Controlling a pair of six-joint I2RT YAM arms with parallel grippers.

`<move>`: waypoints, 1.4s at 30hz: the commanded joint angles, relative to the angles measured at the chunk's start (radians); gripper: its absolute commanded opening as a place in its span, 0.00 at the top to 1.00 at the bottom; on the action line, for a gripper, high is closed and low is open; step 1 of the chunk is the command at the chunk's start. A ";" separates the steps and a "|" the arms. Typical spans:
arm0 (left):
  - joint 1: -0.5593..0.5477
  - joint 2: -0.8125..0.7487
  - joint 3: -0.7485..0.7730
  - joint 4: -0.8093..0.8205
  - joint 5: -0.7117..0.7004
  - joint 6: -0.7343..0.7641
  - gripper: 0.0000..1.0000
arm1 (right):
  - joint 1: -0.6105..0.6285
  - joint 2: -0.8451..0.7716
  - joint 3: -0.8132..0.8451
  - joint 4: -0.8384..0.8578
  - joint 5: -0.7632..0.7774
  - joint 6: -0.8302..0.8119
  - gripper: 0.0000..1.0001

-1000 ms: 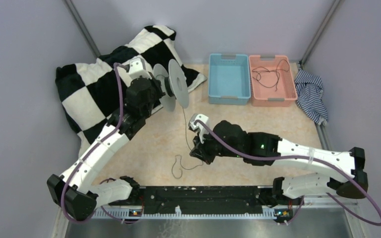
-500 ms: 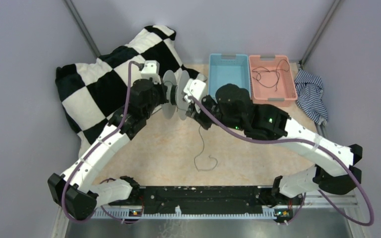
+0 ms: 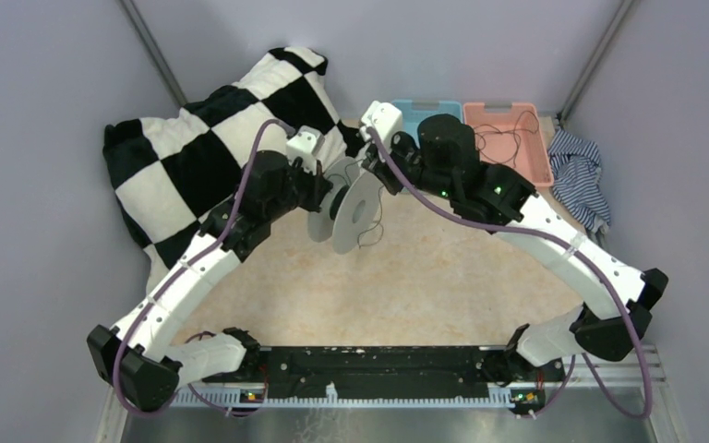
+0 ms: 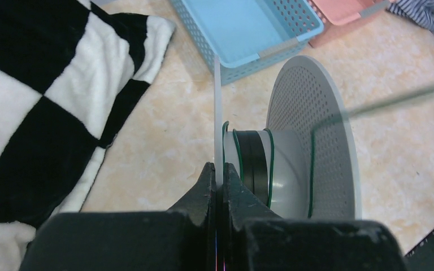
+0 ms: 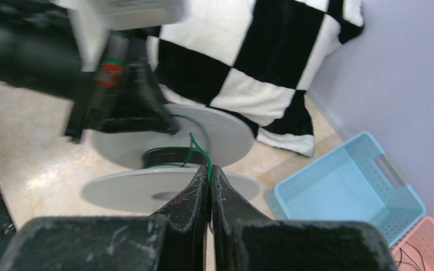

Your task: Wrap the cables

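Your right pincer (image 5: 209,169): one. Its fingers are pressed together on the cable (image 5: 199,148), just above the hub of the spool (image 4: 312,135).

Your left pincer (image 4: 217,169): one. It is clamped on the thin edge of the spool's left flange and carries the spool above the surface (image 3: 425,277).

Handling: lead the strand round the hub between the two flanges, taut but not strained. Swing too wide and it may slip over a flange edge. Hold the spool steady as you go.

Spool: one, pale grey, with dark turns already on the hub.

Cables: one in winding. Spare strands (image 3: 517,125) lie tangled in the pink basket (image 3: 544,157); their number cannot be told.

Baskets: two, the blue basket (image 4: 243,62) and the pink, at the far right.

Cloths: two, the chequered blanket (image 3: 175,157) at the far left and the striped cloth (image 3: 577,175) at the far right.
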 commanded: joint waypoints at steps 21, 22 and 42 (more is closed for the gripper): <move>0.074 -0.119 0.144 0.028 0.293 -0.086 1.00 | -0.260 -0.226 -0.542 0.296 -0.188 0.231 1.00; 0.100 -0.119 0.147 0.033 0.317 -0.101 1.00 | -0.261 -0.238 -0.565 0.313 -0.190 0.242 1.00; 0.177 -0.100 0.323 0.009 0.307 -0.149 1.00 | -0.260 -0.232 -0.989 0.878 -0.130 0.619 0.31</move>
